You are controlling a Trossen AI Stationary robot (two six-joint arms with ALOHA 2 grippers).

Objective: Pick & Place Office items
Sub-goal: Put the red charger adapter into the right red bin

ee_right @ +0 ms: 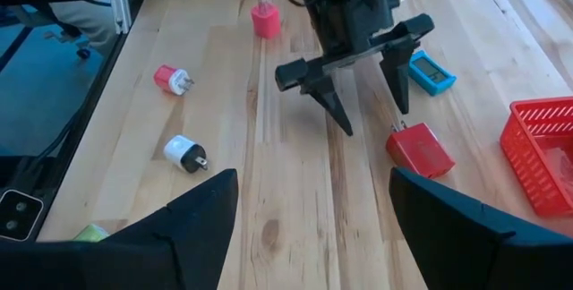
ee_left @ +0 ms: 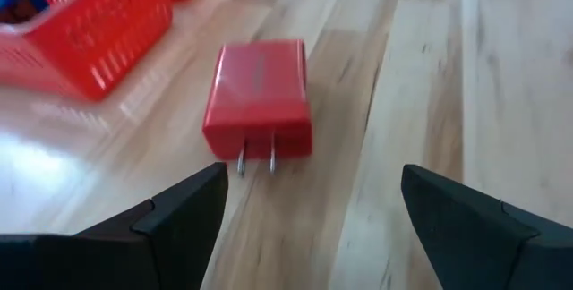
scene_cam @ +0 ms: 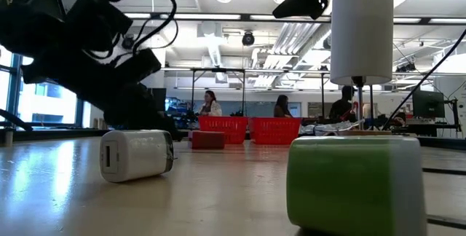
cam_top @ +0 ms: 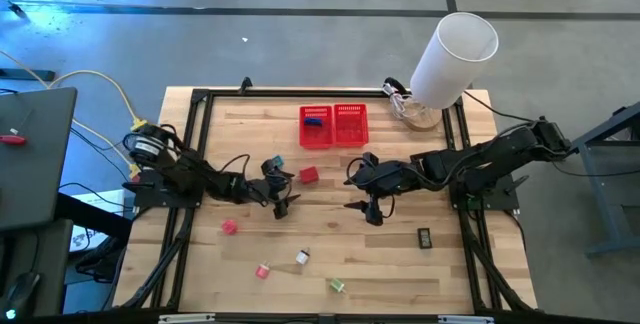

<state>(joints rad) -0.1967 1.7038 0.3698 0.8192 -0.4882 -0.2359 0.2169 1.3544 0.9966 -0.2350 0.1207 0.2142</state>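
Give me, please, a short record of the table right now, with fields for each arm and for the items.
left gripper: jaws open, hovering just short of the red plug block, not touching it
right gripper: jaws open, over bare wood right of the table's middle, holding nothing
red baskets: side by side at the far edge; the left one holds a blue item
teal item: on the table beside the left gripper
loose on the near half: pink item, red-white plug, white plug, green item, black rectangle

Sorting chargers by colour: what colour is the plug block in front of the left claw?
Red; the plug block shows best in the left wrist view.
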